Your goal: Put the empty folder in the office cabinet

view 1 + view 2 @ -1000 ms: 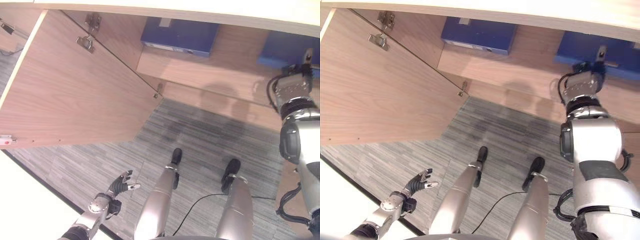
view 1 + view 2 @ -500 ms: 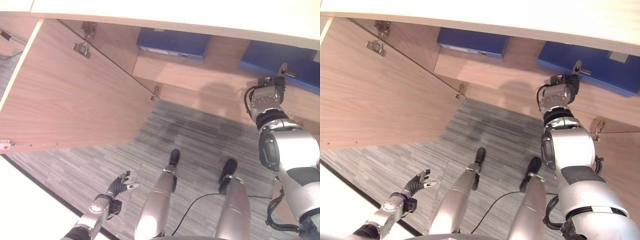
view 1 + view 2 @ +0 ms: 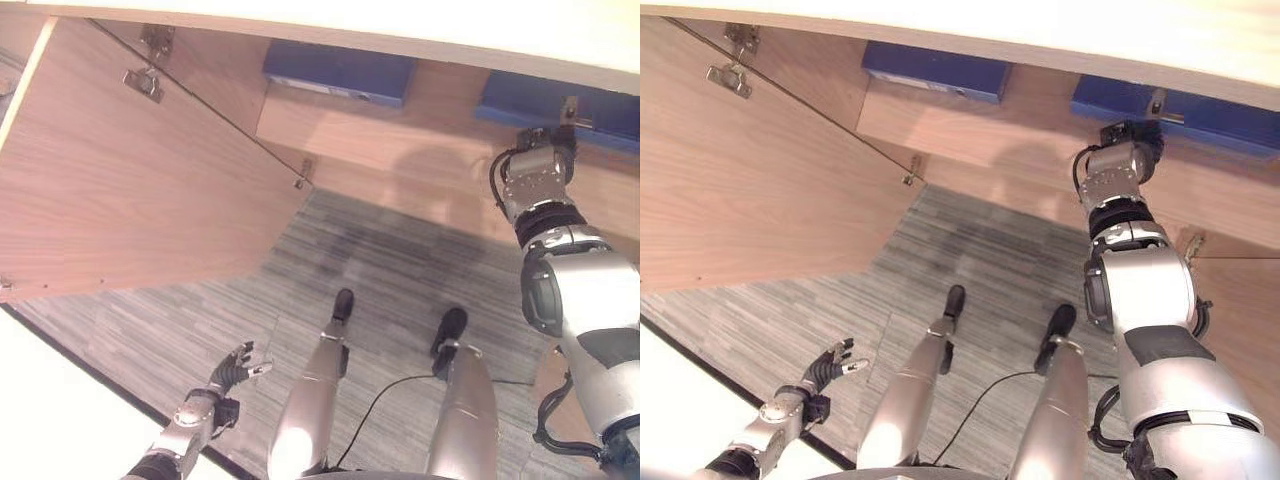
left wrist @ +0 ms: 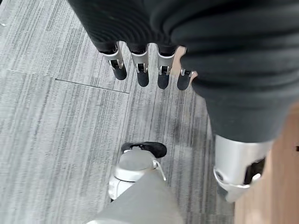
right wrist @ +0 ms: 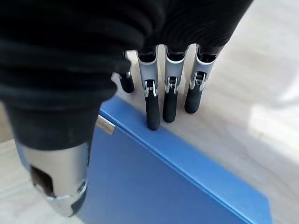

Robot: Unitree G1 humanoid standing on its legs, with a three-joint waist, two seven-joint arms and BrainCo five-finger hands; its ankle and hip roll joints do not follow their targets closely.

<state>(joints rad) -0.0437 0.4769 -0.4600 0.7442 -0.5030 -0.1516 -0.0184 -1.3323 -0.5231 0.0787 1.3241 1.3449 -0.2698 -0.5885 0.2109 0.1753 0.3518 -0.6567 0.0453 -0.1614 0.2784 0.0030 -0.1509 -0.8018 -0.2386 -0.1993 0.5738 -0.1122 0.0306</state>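
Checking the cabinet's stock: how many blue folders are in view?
2. One blue folder lies on the shelf's left part, behind the open door; the other lies at the right hand. More may be hidden.

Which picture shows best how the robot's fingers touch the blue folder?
The right wrist view: the right hand shows up close, straight fingers resting on the blue folder's edge on the cabinet shelf. Both eye views show the folder small, partly behind the hand. The left wrist view shows the left hand over carpet.
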